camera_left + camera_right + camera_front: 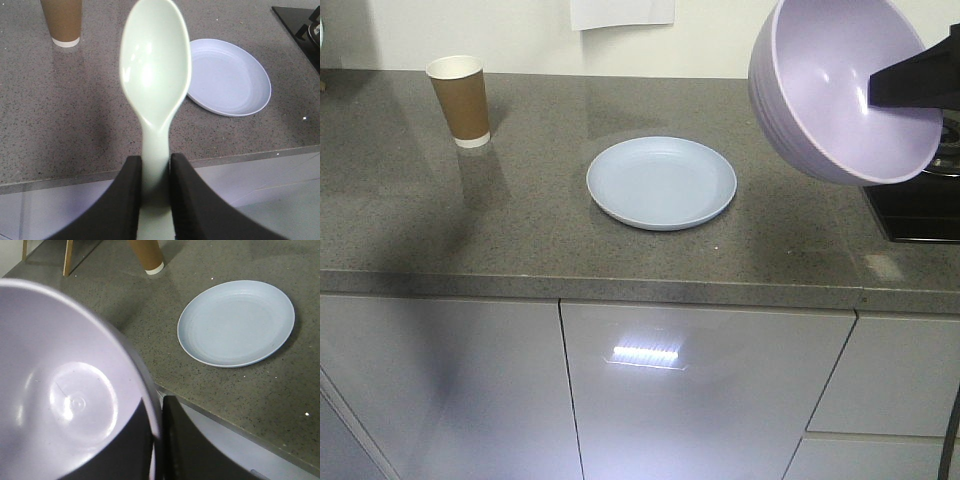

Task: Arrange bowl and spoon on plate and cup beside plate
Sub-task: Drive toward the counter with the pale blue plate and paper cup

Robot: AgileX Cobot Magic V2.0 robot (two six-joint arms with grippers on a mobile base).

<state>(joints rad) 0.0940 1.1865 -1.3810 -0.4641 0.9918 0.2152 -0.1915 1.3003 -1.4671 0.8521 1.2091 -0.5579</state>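
Here, speckled grey countertop (pixel 520 225), white cabinets (pixel 705 400) below, plate (pixel 661 183), cup (pixel 460 100) upright.

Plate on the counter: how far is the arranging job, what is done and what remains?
Nothing is placed yet: the plate lies bare on the counter. In hand: the right gripper holds the bowl by its rim, tilted in the air, and the left gripper holds the spoon by its handle. Remaining: set bowl and spoon on the plate, then bring the cup, standing upright apart from the plate, beside it.
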